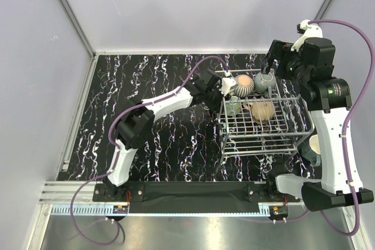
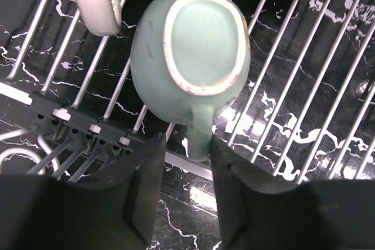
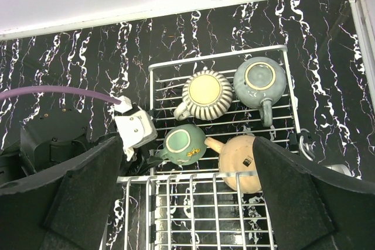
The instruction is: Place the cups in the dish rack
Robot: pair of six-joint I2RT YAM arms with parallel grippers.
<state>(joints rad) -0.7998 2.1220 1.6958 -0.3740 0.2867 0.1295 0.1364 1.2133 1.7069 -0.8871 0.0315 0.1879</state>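
Note:
The silver wire dish rack (image 1: 266,144) stands right of centre. Upside down on its far part lie a cream ribbed cup (image 3: 206,92), a grey-green cup (image 3: 259,80), a teal-green cup (image 3: 183,144) and a tan cup (image 3: 240,159). My left gripper (image 2: 187,141) reaches in at the rack's left side, with the teal-green cup's handle (image 2: 199,139) between its fingers. The jaws stand apart, and a gap shows between the handle and the left finger. My right gripper (image 3: 187,141) hangs wide open above the rack, holding nothing. A dark teal cup (image 1: 312,147) sits on the table right of the rack.
The black marbled table (image 1: 164,86) is bounded by white walls at the back and sides. The right arm's lower link (image 1: 328,139) partly hides the dark teal cup. The near half of the rack (image 3: 234,215) holds no cups.

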